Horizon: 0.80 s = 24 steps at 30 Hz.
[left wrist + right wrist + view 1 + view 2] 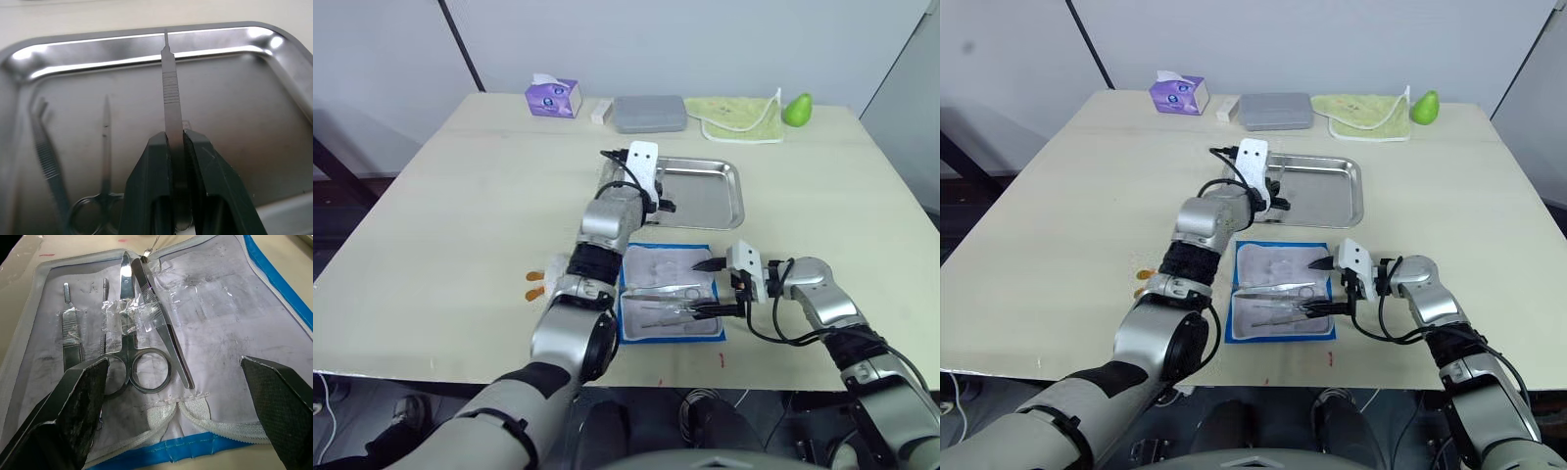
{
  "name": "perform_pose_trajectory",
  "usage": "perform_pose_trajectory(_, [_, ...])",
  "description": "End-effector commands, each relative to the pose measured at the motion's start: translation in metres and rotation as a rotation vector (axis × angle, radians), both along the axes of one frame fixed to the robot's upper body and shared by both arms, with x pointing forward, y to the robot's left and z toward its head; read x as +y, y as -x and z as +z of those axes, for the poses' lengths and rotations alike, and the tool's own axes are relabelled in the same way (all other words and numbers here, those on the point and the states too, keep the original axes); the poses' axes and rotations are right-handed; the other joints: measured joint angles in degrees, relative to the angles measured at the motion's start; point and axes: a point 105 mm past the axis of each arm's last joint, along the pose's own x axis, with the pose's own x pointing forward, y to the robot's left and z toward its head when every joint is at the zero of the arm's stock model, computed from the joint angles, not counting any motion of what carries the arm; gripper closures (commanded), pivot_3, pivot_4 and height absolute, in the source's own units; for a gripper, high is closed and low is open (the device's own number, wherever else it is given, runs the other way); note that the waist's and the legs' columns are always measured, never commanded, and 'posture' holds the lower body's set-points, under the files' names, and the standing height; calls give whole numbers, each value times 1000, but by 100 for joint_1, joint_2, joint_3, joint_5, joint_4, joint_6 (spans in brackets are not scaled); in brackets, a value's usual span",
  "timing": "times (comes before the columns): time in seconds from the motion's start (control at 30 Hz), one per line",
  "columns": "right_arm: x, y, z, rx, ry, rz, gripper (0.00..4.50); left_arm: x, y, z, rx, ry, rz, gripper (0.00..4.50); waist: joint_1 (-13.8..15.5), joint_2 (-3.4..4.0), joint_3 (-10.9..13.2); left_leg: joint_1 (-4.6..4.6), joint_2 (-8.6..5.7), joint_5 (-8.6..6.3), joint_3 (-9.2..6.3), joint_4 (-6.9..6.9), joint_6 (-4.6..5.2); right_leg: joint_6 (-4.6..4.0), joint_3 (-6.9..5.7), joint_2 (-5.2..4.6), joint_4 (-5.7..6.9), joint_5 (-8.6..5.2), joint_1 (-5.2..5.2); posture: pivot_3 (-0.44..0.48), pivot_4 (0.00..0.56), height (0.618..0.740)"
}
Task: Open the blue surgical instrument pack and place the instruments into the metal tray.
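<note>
Our left hand (176, 142) is clamped on a flat scalpel handle (171, 93) and hangs over the metal tray (724, 191), the handle's long axis running out past the fingertips toward the tray's far rim. Two instruments already lie in the tray beside it: a forceps (46, 156) and a thin pair of ring-handled scissors (105, 161), both roughly parallel to the handle we hold. We judge the coming move on this side to be a simple lowering and release, since the handle sits above bare tray floor, apart from those two. The blue surgical instrument pack (636, 336) lies spread open on the surface just in front of the tray, lining up. Our right hand (176, 396) hovers at the pack's right edge with its fingers spread wide and nothing between them. The remaining instruments (142, 342) lie directly ahead of it, their long axes pointing away from it and ring handles nearest, so the right arm is the closer one for the next pick.
</note>
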Motion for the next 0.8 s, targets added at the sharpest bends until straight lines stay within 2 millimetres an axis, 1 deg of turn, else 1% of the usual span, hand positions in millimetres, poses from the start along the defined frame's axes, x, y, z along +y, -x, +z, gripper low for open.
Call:
perform_pose_trajectory(0.03, [-24,16,-51,162,185,-66,0,0,-8,9,-44,-10,26,4447,-6,0,1,0,0,0,0,-1,0,1,-1,0,0,-1,0,0,150,740])
perform_pose_trajectory(0.23, [-25,17,-50,165,186,-71,0,3,-13,0,-23,-20,52,4447,-4,-3,6,-6,-6,0,-5,-1,-1,6,-7,-6,-2,-4,-1,0,150,740])
perform_pose_trajectory(0.43, [-24,18,-51,169,182,-77,0,7,-13,-7,-3,-26,63,4447,-9,-3,7,-8,-8,0,-9,-1,-1,7,-11,-8,-3,-5,-1,0,150,740])
perform_pose_trajectory(0.7, [-24,19,-51,171,180,-82,0,12,-14,-12,17,-10,86,4447,-12,-4,9,-11,-9,0,-14,-1,-2,8,-19,-8,-5,-5,-2,0,150,740])
perform_pose_trajectory(0.77, [-24,19,-51,171,180,-82,0,13,-14,-11,17,1,89,3568,-13,-4,9,-12,-9,0,-15,-1,-2,8,-20,-9,-5,-5,-2,0,150,740])
perform_pose_trajectory(0.8, [-24,19,-51,172,180,-82,0,13,-14,-10,18,8,91,3281,-13,-4,9,-12,-9,0,-15,-1,-2,8,-20,-9,-5,-5,-2,0,150,740])
